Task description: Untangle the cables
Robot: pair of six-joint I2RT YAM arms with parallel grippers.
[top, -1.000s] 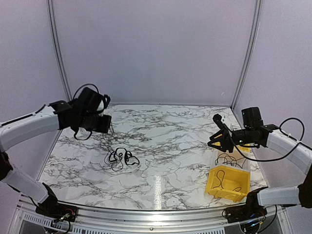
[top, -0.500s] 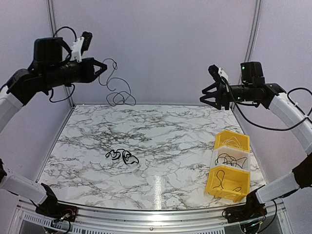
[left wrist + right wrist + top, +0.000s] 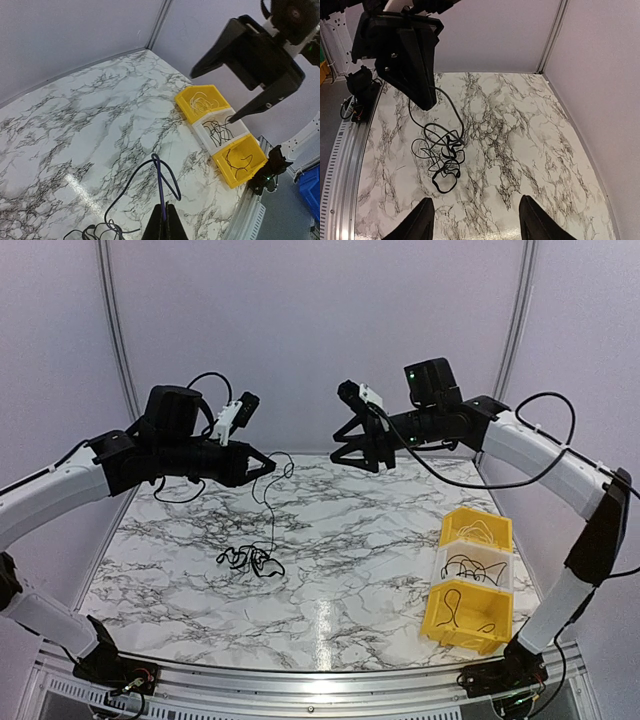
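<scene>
Cables (image 3: 250, 561) | left tool (image 3: 164, 212) pinches a strand, clearest at wrist | right tool (image 3: 475, 222) agape, empty

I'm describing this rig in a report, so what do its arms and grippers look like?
Left arm and right arm: white shells, black joints and wrists. Left gripper and right gripper: black, with angular tapering fingers. Loose black wiring loops outside each arm; a white block sits near each wrist, and a green light glows on the right one.

Part of the cables (image 3: 97, 231) beyond the left wrist view's bottom edge (strands indistinguishable); left end effector (image 3: 164, 220) mostly off-frame
</scene>
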